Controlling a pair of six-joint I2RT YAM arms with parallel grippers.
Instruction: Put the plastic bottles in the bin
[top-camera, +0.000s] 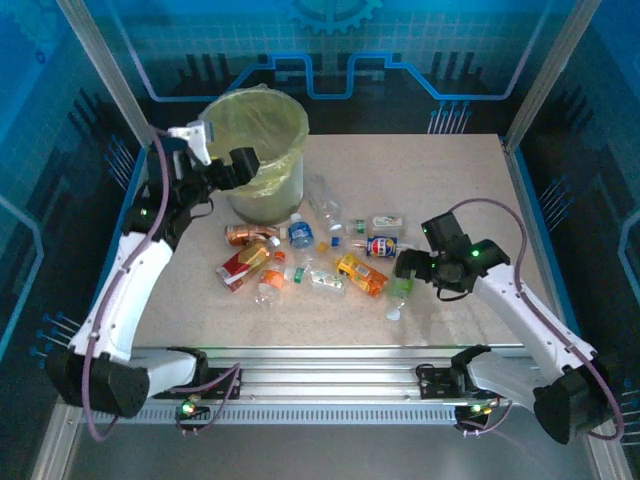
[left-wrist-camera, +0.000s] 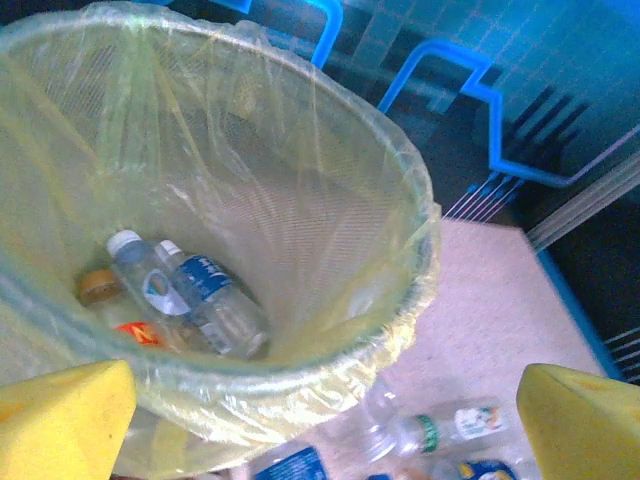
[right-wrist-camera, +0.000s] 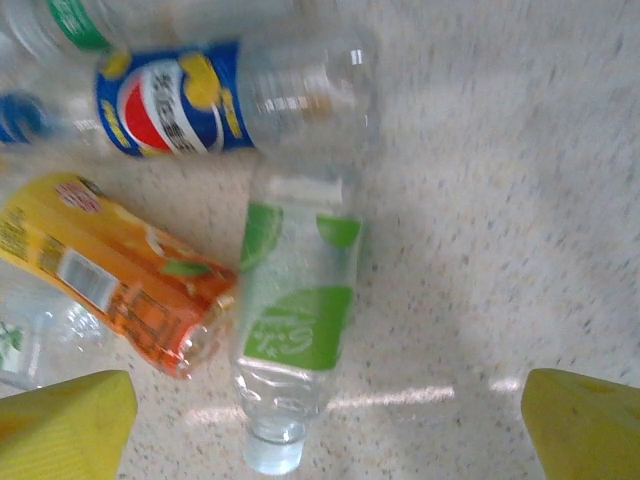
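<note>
The left gripper (top-camera: 243, 162) is held high over the rim of the round translucent bin lined with a yellow-green bag (top-camera: 268, 188). Its jaws are spread wide and nothing is seen between the yellow pads (left-wrist-camera: 60, 420). It is a spot suited to dropping straight in.

At the bottom of the bin at least three clear plastic bottles are counted: a white-capped bottle (left-wrist-camera: 140, 275), a blue-labelled bottle (left-wrist-camera: 215, 300) and an orange-capped bottle (left-wrist-camera: 97, 287). A red label is glimpsed beneath; whether that makes four cannot be told.

Over on the beige speckled table (top-camera: 450, 180), the right gripper (top-camera: 405, 266) is poised low above a clear bottle with a lime-green label (right-wrist-camera: 295, 310). Its jaws are wide and nothing is gripped; it is lined up, it seems, to straddle that bottle. A crushed orange-labelled bottle (right-wrist-camera: 110, 270) is pressed against one side, and a blue-and-red-labelled bottle (right-wrist-camera: 200, 95) lies across the far end.

Roughly eleven bottles are counted loose on the table, though overlaps blur the tally.
</note>
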